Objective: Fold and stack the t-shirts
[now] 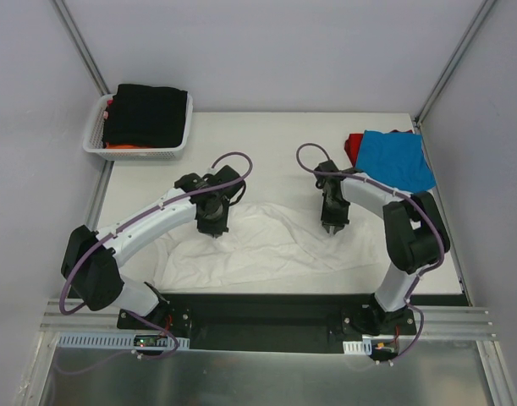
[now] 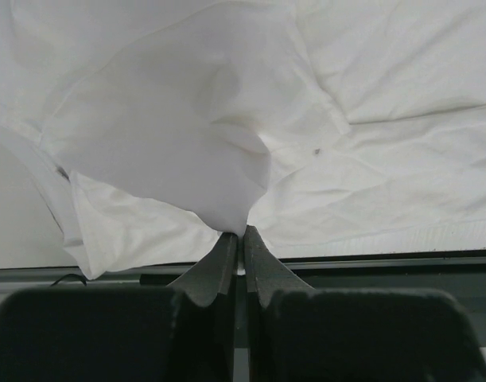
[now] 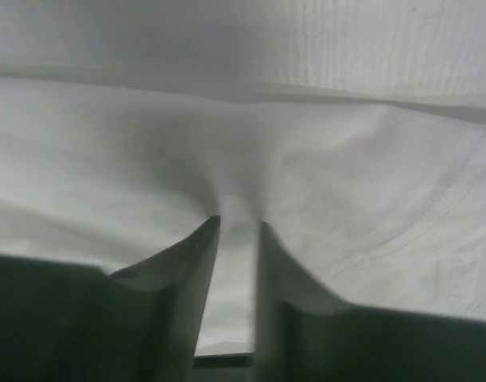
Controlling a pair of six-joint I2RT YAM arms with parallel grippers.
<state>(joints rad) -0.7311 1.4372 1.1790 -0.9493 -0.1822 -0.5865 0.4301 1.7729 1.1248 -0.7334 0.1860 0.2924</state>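
along the near edge of the table (image 1: 266,139), the white t-shirt (image 1: 266,249) lies spread and rumpled in front of both arm bases. its long axis runs left to right, parallel to that edge. you cannot tell from these views which end carries the collar, so find it before you commit to a fold line.

your left gripper (image 2: 243,235) is clamped on a small peak of the white cloth, jaws closed with the fabric drawn up between the tips. in the overhead view it (image 1: 214,228) sits over the shirt's left-centre. your right gripper (image 3: 239,223) has its jaws a narrow way apart, with a pucker of cloth at the tips, and that looks too loose to count as a grip. from above it (image 1: 332,225) hangs over the shirt's right part.

the step in hand reads as laying the shirt flat for folding. if you mean to lift, re-pinch on the right first; pulling with one firm hold will only drag the cloth into a bunch. keep both hands level and tension along the long axis so the wrinkles between them pull out.

farther back on the right, the blue t-shirt (image 1: 398,159) rests folded on the red one (image 1: 353,148). at the far left, the basket (image 1: 96,139) holds the black one (image 1: 148,114) over the orange one (image 1: 127,145).
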